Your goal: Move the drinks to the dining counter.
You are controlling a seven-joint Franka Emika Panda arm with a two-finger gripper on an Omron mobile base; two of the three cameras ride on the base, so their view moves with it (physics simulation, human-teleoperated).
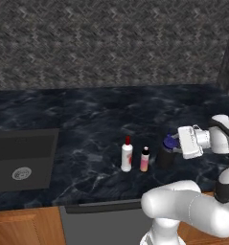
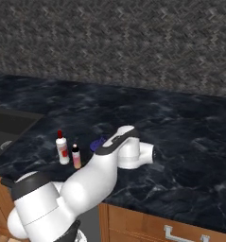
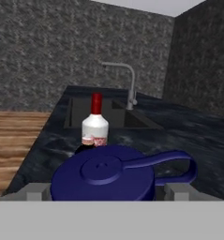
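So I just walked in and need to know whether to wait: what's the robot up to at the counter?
The white arm has its hand at the squat black bottle with the blue cap, which stands on the marbled counter by the sink. In the hand view the blue cap sits between the fingertips, but whether they grip it cannot be told. The slim white bottle with the red cap and the tiny pink-and-white bottle stand just beside it, toward the sink. All three drinks are on this counter.

- The black bottle (image 2: 98,144) — the arm hides all but its blue cap in the right base view.
- The sink (image 1: 21,160) runs off the left edge.
- The gripper's (image 3: 104,190) fingertips sit behind the blue cap — closed or not, unclear.
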